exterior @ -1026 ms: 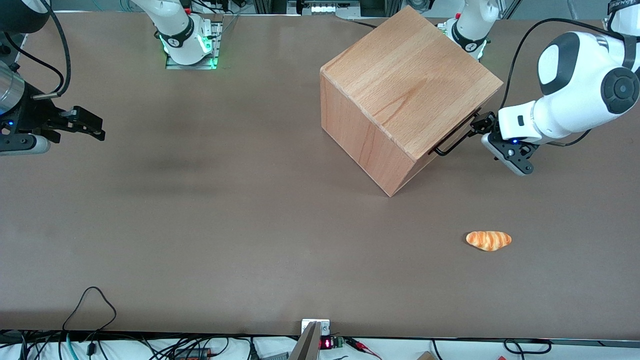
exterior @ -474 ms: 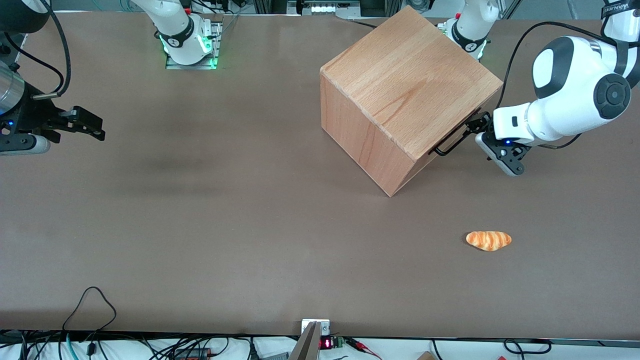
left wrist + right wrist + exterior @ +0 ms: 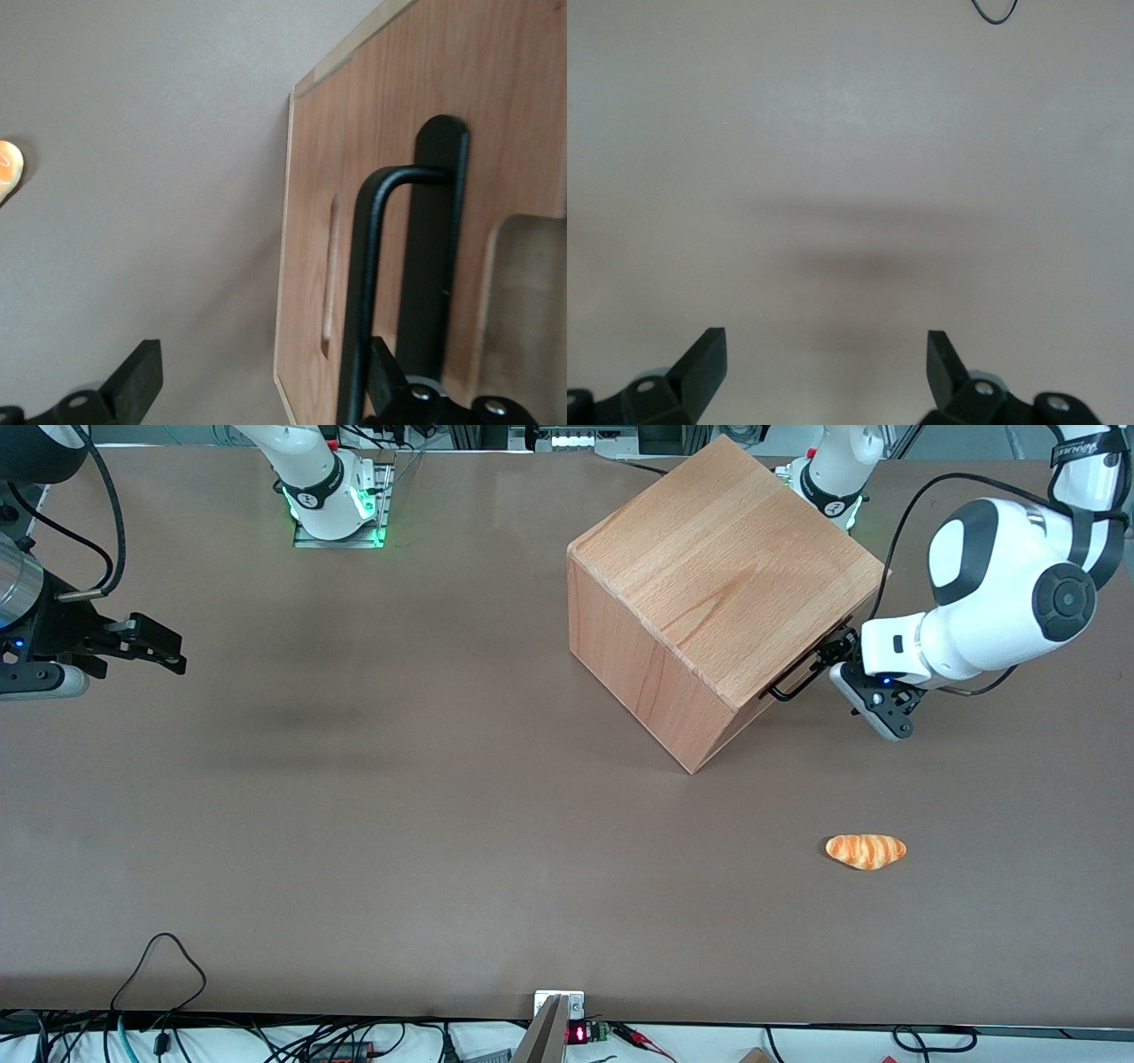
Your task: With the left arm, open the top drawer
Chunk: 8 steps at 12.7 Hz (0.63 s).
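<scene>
Your top drawer is a flat light-wood front set into a side face of the big beech-wood box, and it sits flush with that face — nothing has slid out yet, as far as these views show. Judge it as rigid wood on plain runners: stiff, not fragile, probably light to pull, though the box itself could skid on the table if the drawer sticks.

Take hold on the thin black metal bar handle, which stands proud of the drawer front on a flat black mounting plate. It is smooth and narrow, so it may slip in the fingers unless you close around its straight run rather than its bent corner.

The small black two-finger gripper on the white left arm is right at that handle, just beside the box on the working arm's end. Its fingers are spread apart and hold nothing — one finger looks to lie between bar and wood, the other finger well out over the table.

The matte brown table is flat and bare around the box. An orange-striped toy bread roll lies nearer the front camera than the box, well apart from the handle, so the drawer likely has room to travel.
</scene>
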Available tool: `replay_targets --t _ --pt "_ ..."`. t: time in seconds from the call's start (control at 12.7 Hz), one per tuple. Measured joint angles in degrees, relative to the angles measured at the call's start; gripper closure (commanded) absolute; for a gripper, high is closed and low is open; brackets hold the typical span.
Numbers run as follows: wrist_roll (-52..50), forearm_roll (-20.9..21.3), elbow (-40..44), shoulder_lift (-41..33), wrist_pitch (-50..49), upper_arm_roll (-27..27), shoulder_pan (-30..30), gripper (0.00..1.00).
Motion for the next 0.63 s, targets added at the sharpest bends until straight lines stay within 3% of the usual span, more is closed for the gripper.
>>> replay_targets --t 0.63 --pt "0.8 -0.6 -1.1 0.6 1.3 0.2 0.2 0.0"
